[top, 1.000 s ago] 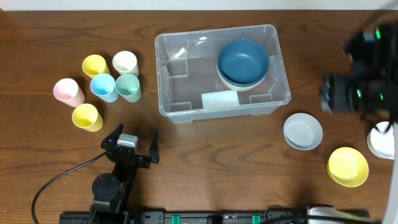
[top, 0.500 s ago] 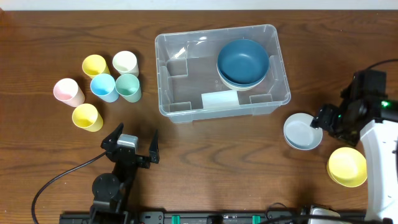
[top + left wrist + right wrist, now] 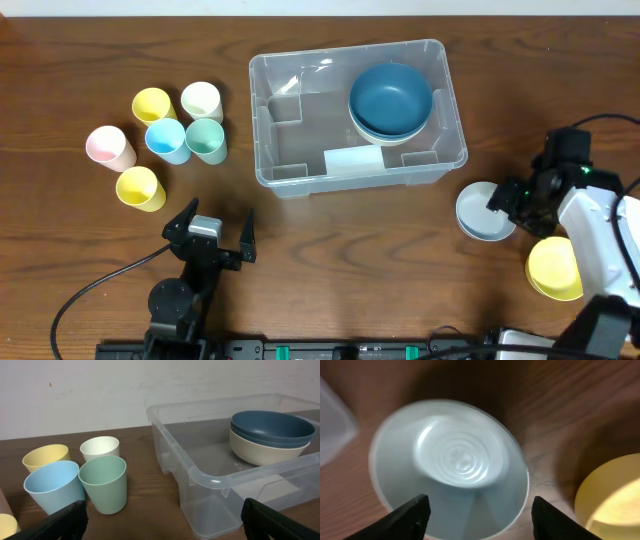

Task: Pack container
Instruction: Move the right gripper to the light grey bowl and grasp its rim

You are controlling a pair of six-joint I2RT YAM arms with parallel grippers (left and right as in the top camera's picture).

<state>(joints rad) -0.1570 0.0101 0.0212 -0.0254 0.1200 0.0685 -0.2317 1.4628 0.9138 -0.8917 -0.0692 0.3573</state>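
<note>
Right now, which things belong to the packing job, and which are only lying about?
Job: large clear plastic bin; dark blue bowl stacked inside it; pale blue bowl under the right gripper; yellow bowl.
Lying about, perhaps for later: six pastel plastic cups left of the bin.

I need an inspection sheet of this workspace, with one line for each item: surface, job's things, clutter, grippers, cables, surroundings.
surface: brown wooden table, no spill seen.
job's things: clear container holds a dark blue bowl stacked on a cream bowl; a pale blue bowl and a yellow bowl sit on the table to its right.
clutter: six cups, upright, grouped left of the container.
grippers: left gripper open and empty, apart from the cups; right gripper open over the pale blue bowl, view blurred.
cables: black cable loops on the table beside the left arm.
surroundings: white wall behind the table.
</note>
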